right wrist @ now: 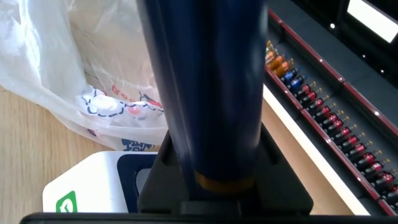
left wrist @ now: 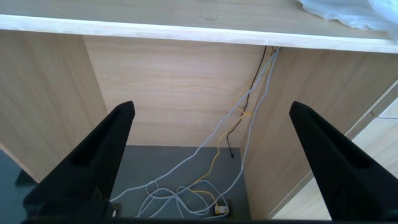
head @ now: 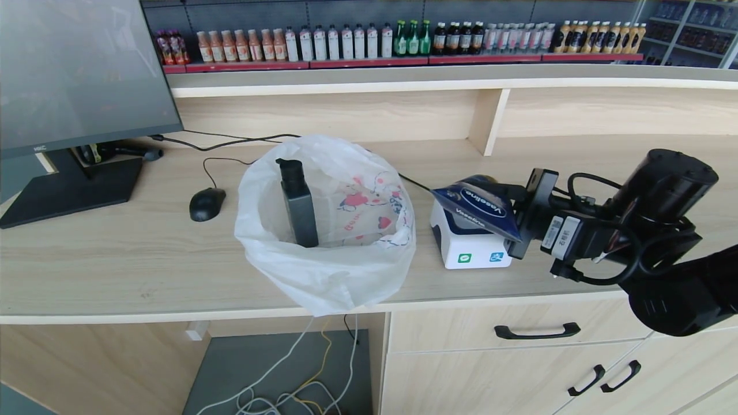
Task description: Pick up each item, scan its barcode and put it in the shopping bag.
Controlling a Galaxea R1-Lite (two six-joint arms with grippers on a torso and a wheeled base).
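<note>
Wooden counter (head: 115, 253), centre right: right gripper (head: 510, 216), clamped on a dark blue plastic tube (head: 478, 204), should square its barcode to the white scanner box (head: 475, 253).

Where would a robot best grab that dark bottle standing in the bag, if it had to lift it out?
Probably by its upper body, just below the cap, coming down from above. The dark bottle stands upright with the shopping bag rising around its lower part, so only its top looks freely reachable.
</note>
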